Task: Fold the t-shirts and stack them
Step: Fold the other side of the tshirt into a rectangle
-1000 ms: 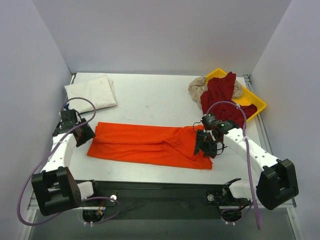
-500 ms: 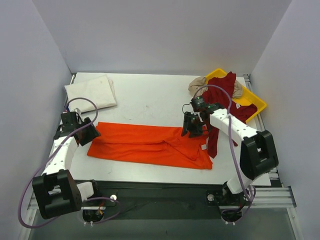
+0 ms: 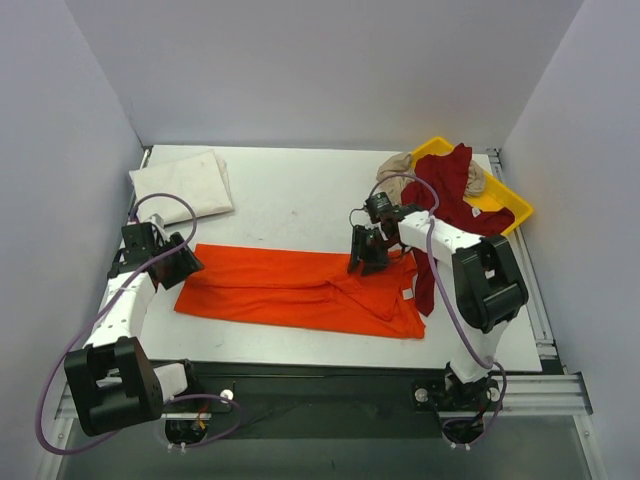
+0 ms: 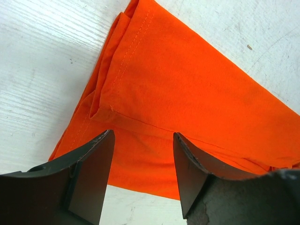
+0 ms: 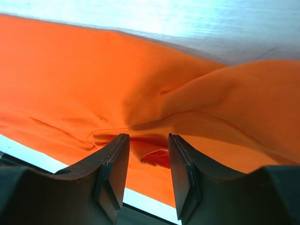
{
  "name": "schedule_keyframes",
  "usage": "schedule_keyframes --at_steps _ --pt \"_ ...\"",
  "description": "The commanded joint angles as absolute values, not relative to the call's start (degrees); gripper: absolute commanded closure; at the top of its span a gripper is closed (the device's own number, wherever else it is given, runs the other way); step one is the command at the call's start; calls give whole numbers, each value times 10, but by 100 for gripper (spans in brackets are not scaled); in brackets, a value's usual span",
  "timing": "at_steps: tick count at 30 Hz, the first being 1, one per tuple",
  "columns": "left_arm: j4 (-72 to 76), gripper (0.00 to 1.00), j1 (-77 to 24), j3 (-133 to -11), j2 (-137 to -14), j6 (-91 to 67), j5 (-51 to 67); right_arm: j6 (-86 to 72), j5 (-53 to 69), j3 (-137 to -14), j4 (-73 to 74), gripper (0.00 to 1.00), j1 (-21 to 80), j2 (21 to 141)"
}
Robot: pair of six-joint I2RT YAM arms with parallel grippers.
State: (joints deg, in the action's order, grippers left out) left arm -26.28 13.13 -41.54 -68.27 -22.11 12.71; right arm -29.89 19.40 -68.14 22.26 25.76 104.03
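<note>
Orange t-shirt [image 3: 300,290] lay in a long strip across the table [image 3: 300,205], toward 6 o'clock. Left gripper [image 3: 183,265] hung over its 9 o'clock end and right gripper [image 3: 366,262] over its 2 o'clock edge, both with jaws apart and empty.

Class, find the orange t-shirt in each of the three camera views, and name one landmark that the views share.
Top external: the orange t-shirt lies spread across the table's near middle.
Left wrist: its hemmed end runs from top centre down to the left.
Right wrist: wrinkled, it fills most of the picture.
Shared landmark: the white table.
</note>
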Motion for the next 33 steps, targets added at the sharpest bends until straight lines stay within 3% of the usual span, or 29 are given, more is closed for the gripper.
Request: schedule_keyframes --at_steps 1,7,14,17,27,33 --pt "-237 37 133 -418 -674 -215 139 -294 209 -680 227 62 275 1039" --pt "-237 37 132 -419 -680 -214 136 -295 215 -658 228 72 294 1031" --pt "-240 37 132 -421 -683 -214 131 -294 209 -649 251 96 313 1007" --pt "-243 37 133 -422 -683 -213 127 -298 198 -654 270 98 327 998" --pt "-242 37 133 -421 -688 -214 133 -317 181 -693 308 100 382 1040" --pt "-241 37 132 -421 -692 -214 137 -322 176 -705 315 75 405 1041"
